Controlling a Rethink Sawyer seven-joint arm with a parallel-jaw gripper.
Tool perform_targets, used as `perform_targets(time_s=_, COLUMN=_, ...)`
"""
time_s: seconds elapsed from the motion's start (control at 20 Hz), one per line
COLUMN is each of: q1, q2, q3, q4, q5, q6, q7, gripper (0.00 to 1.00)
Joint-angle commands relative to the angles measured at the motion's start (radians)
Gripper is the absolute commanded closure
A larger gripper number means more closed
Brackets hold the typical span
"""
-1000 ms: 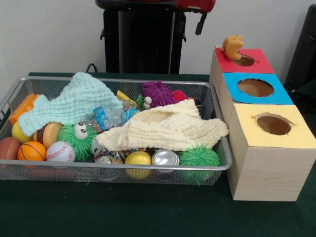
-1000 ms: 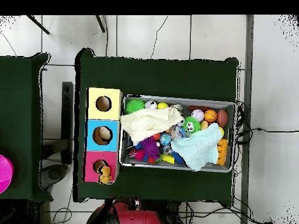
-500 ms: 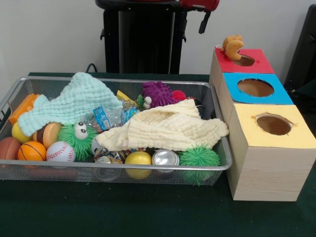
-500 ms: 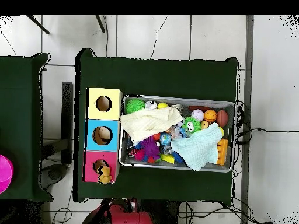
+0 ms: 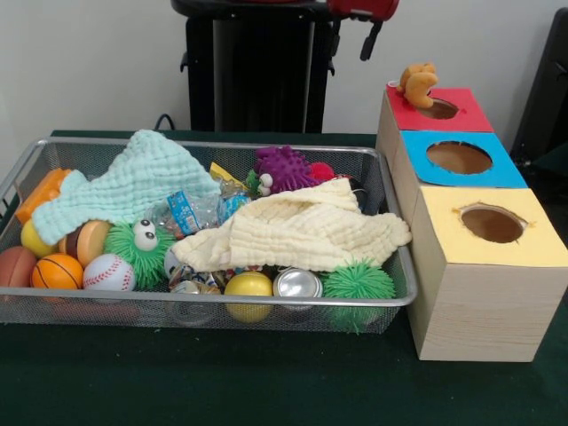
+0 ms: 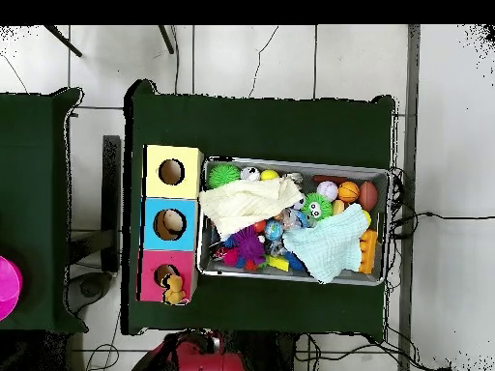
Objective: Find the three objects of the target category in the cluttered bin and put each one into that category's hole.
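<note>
The arm (image 5: 359,9) is cut off by the top edge of the front view, but its claw can be made out, and it is open. In the overhead view only a red part of the robot (image 6: 198,353) shows at the bottom. The yellow cloth (image 5: 297,232) and the mint cloth (image 5: 133,186) cover much of the bin's (image 5: 390,266) contents, so what lies under them is hidden. A silver can (image 5: 297,284) shows only its top behind the rim. The brown ball (image 5: 13,264) is cut by the left edge. The orange toy (image 5: 417,82) hides part of the red hole (image 5: 441,108).
</note>
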Motion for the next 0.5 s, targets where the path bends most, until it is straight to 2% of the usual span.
perform_targets(time_s=0.05, q1=0.042, q2=0.079, q3=0.001, q4=-0.128, q5=0.087, q6=0.012, q7=0.237, gripper=0.00)
perform_targets(time_s=0.5, q1=0.140, q2=0.106, q3=-0.041, q4=-0.170, q5=0.166, q6=0.051, q7=0.265, gripper=0.00)
